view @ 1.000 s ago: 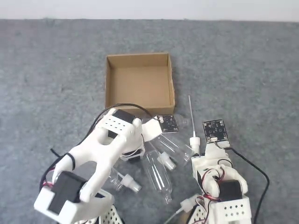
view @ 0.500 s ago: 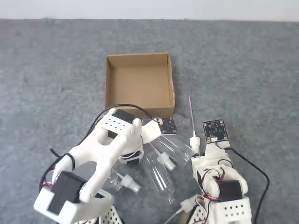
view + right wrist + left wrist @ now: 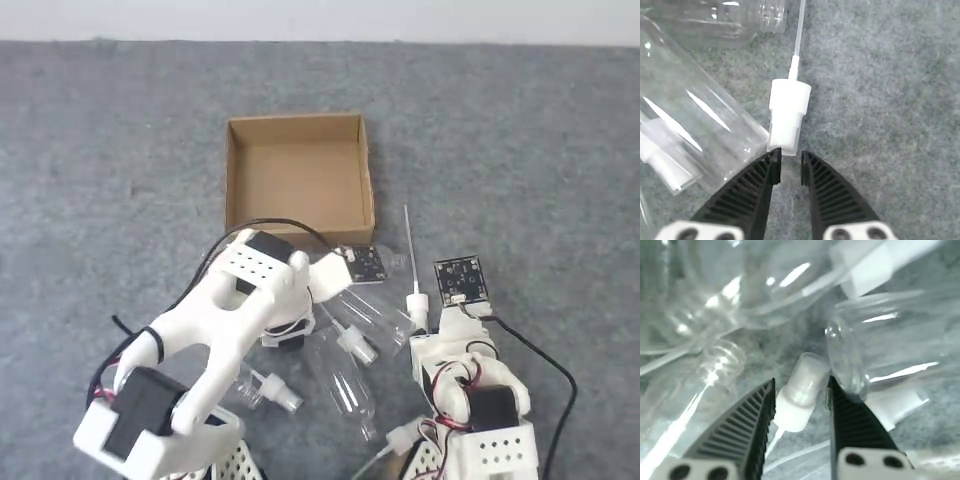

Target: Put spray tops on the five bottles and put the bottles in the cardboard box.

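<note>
— Fingers?
— My left gripper [image 3: 801, 382] was released, straddling a spray top [image 3: 800, 396] among bottles [image 3: 345, 378] nearer than the cardboard box [image 3: 232, 170]; right gripper [image 3: 790, 153] barely parted, empty.
— Risk?
— I feared the tilted top squirting out when clenched.

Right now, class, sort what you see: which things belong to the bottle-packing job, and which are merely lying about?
Job: cardboard box; clear bottles; spray tops.
Lying about: grey mat; black cable.
</note>
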Available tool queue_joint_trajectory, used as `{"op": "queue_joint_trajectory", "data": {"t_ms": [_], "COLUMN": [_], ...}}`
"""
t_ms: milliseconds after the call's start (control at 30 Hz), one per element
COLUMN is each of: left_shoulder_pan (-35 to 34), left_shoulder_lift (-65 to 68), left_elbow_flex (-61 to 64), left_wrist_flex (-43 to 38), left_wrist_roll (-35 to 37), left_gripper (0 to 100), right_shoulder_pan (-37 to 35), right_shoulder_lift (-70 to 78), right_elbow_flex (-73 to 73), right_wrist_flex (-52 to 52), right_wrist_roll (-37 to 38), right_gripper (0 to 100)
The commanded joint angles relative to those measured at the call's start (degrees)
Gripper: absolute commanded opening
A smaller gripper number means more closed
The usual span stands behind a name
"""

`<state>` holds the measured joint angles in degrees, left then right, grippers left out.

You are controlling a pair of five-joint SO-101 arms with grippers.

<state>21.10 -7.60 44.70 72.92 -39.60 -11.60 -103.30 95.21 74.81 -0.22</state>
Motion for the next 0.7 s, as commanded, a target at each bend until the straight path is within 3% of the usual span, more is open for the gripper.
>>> {"op": "queue_joint_trajectory", "data": {"t_ms": [0,667], "left_shoulder_pan": [1.85,1.41], "left_shoulder_lift": [0.18,0.26], "left_elbow_flex": [-2.86,1.71], "left_wrist_flex": [0.53,-5.54], "left_wrist_roll": [0.97,-1.93], "left_gripper": [16,13], "right_shoulder_pan": [0.31,0.31], "right_shoulder_lift": [-0.66,-0.66], "right_elbow_flex": [1.23,1.23], "right_wrist_flex": [0.22,0.22], "right_wrist_roll": [-0.44,-0.44], "right_gripper": [4.4,4.4]}}
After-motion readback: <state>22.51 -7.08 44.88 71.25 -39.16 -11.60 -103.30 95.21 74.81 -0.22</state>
